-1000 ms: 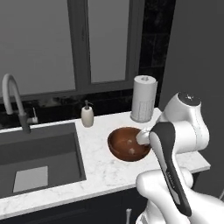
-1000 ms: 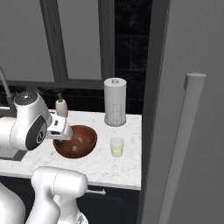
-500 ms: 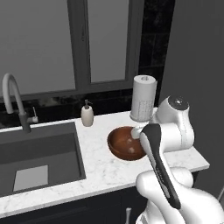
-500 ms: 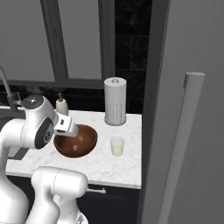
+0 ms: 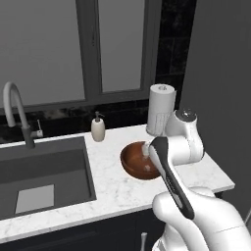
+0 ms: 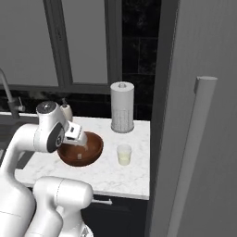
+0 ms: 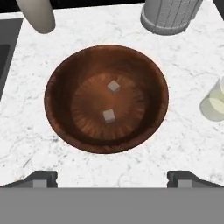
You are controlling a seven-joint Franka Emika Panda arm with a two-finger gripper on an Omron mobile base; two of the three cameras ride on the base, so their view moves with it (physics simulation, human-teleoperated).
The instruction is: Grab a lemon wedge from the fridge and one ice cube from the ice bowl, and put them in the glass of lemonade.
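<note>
Hovering above the ice bowl [image 7: 59, 94], the gripper [image 7: 111, 177] points down at it with its jaws spread wide and nothing between them — the two dark fingertips [image 7: 41, 178] sit far apart at the bottom of the hand view, over bare marble counter [image 7: 26, 131] just short of the bowl's near rim. Two ice cubes lie in the bowl's reddish-brown hollow: one ice cube [image 7: 109, 115] near the centre, a second cube [image 7: 113, 86] a little beyond it, apart from the first. From the right base view the bowl [image 6: 92, 150] sits on the white counter with the arm's wrist above its left side, and a pale cube [image 6: 79, 157] shows inside.

The glass of lemonade [image 6: 124, 154] stands on the counter just beside the bowl, on the side toward the fridge [image 6: 203, 92], whose grey door and long bar handle [image 6: 192, 152] fill the right of that view. A paper-towel roll [image 6: 122, 107] stands upright behind the bowl and glass, near the dark wall. A cream soap dispenser [image 5: 98, 129] stands between the sink [image 5: 44, 171] and the bowl — the faucet [image 5: 17, 110] arches over the sink's far edge.
</note>
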